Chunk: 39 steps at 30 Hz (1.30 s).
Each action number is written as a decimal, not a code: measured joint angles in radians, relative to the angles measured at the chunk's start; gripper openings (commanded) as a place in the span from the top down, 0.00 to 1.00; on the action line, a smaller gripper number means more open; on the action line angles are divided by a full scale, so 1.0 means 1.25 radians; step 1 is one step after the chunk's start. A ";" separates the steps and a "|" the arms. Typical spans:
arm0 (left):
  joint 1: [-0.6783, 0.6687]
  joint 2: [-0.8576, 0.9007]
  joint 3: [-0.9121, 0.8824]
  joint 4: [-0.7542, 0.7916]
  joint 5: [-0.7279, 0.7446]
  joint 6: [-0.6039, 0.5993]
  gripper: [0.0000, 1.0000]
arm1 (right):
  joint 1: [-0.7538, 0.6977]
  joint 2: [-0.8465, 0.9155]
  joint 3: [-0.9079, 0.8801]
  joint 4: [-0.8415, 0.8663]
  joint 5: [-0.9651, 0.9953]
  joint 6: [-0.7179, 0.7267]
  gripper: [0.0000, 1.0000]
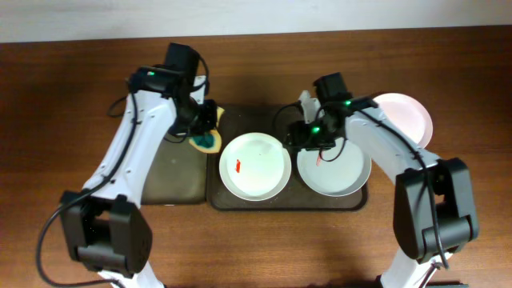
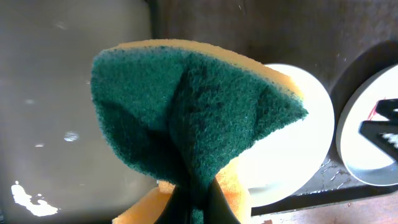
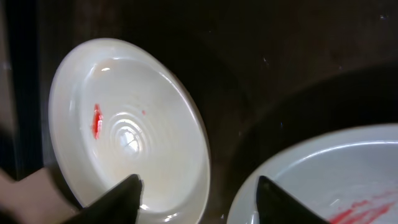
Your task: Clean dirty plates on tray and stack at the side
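Two glossy round plates point(image 1: 254, 166) fill the tray point(image 1: 293, 200) beside a folded coarse sponge point(image 2: 199, 118).

The left hand point(image 2: 198, 202) pinches a folded sponge point(image 2: 193, 118), green scouring face outward and orange-yellow foam at its edges, in front of a white plate point(image 2: 305, 146) on the dark tray point(image 2: 249, 31), with a second plate point(image 2: 364, 158), red-smeared, at right and a paler smaller tray point(image 2: 68, 93) at left.
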 measured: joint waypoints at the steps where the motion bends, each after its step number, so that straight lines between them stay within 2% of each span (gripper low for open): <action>1: -0.013 0.015 0.000 0.000 0.003 -0.005 1.00 | -0.015 0.000 0.000 -0.003 -0.022 -0.005 0.60; 3: -0.029 0.028 0.000 0.003 0.008 -0.007 1.00 | -0.025 0.000 0.000 0.003 -0.050 -0.027 0.75; 4: -0.039 0.029 0.000 0.012 0.008 -0.007 1.00 | -0.025 0.000 0.000 0.013 -0.063 -0.042 0.76; 5: -0.044 0.029 0.000 0.018 0.008 -0.011 1.00 | -0.024 0.000 0.000 0.016 -0.068 -0.050 0.74; 7: -0.056 0.029 0.000 0.026 0.007 -0.030 1.00 | -0.016 0.000 0.000 0.018 -0.059 -0.056 0.59; 8: -0.061 0.029 0.000 0.030 0.005 -0.040 1.00 | -0.007 0.000 0.000 0.016 -0.035 -0.058 0.58; 12: -0.079 0.029 0.000 0.040 0.000 -0.055 1.00 | 0.035 0.001 -0.031 0.068 0.048 -0.063 0.59; 13: -0.081 0.029 0.000 0.040 -0.007 -0.055 1.00 | 0.045 0.002 -0.045 0.084 0.058 -0.063 0.63; 20: -0.082 0.040 -0.034 0.070 -0.032 -0.073 1.00 | 0.054 0.021 -0.054 0.092 0.072 -0.066 0.66; 22: -0.082 0.045 -0.046 0.095 -0.033 -0.073 1.00 | 0.054 0.048 -0.054 0.112 0.072 -0.066 0.77; 24: -0.082 0.054 -0.052 0.103 -0.035 -0.073 1.00 | 0.054 0.078 -0.054 0.128 0.065 -0.067 0.82; 30: -0.082 0.102 -0.055 0.140 -0.035 -0.073 1.00 | 0.054 0.078 -0.054 0.191 0.004 -0.052 0.91; 34: -0.083 0.103 -0.056 0.148 -0.029 -0.073 1.00 | 0.054 0.079 -0.055 0.242 -0.002 -0.021 0.92; 35: -0.085 0.103 -0.056 0.147 -0.029 -0.073 1.00 | 0.054 0.079 -0.055 0.247 -0.002 -0.016 0.92; 36: -0.087 0.103 -0.056 0.146 -0.029 -0.073 1.00 | 0.054 0.079 -0.055 0.250 0.000 -0.008 0.82; 37: -0.095 0.103 -0.056 0.146 -0.029 -0.073 1.00 | 0.054 0.079 -0.055 0.250 0.005 0.001 0.67; 38: -0.105 0.103 -0.056 0.146 -0.029 -0.073 1.00 | 0.054 0.079 -0.055 0.246 0.009 0.005 0.67; 39: -0.111 0.103 -0.056 0.144 -0.028 -0.073 1.00 | 0.054 0.079 -0.055 0.233 0.013 0.007 0.74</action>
